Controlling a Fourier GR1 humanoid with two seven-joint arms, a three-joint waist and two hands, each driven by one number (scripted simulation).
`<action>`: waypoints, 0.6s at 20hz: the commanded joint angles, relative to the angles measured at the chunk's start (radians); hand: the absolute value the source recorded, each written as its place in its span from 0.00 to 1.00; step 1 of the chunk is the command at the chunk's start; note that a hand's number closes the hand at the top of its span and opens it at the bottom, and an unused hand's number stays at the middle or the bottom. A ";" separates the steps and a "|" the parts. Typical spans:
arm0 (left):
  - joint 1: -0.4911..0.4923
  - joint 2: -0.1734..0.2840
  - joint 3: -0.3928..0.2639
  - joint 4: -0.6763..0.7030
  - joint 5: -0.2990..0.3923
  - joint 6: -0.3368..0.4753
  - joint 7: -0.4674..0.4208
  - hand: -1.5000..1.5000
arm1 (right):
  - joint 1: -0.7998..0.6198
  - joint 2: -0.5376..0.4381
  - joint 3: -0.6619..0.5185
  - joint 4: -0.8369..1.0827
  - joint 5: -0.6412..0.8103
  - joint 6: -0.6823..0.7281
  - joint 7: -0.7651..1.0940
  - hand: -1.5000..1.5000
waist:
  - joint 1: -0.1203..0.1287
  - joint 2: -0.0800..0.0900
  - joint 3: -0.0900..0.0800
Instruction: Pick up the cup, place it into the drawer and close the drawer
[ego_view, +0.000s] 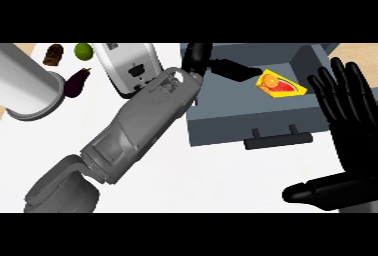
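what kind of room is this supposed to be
Most likely a kitchen counter: a toaster stands at the back, an eggplant and a lime lie beside it, and an open drawer sits on the worktop.

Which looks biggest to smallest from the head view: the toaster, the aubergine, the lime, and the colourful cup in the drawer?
1. Toaster, clearly largest.
2. Cup, partly hidden by the left hand.
3. Aubergine, close to the cup, so that order is unsure.
4. Lime, smallest.

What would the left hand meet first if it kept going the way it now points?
Probably the yellow cup lying in the open drawer. The left hand points rightward across the drawer toward it, though how high it is above the drawer floor is unclear.
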 joint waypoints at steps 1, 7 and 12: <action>0.003 0.000 -0.002 -0.047 0.061 -0.006 -0.026 0.00 | -0.012 -0.006 -0.008 -0.017 -0.039 0.008 0.029 0.00 | 0.008 -0.004 0.000; 0.021 0.000 0.078 -0.098 0.140 -0.091 -0.146 0.00 | -0.002 -0.055 -0.064 -0.049 -0.162 0.051 0.094 0.00 | 0.053 -0.014 -0.001; 0.055 0.035 0.125 -0.159 0.148 -0.098 -0.095 0.00 | 0.030 -0.086 -0.104 -0.011 -0.158 0.103 0.026 1.00 | 0.103 -0.025 -0.001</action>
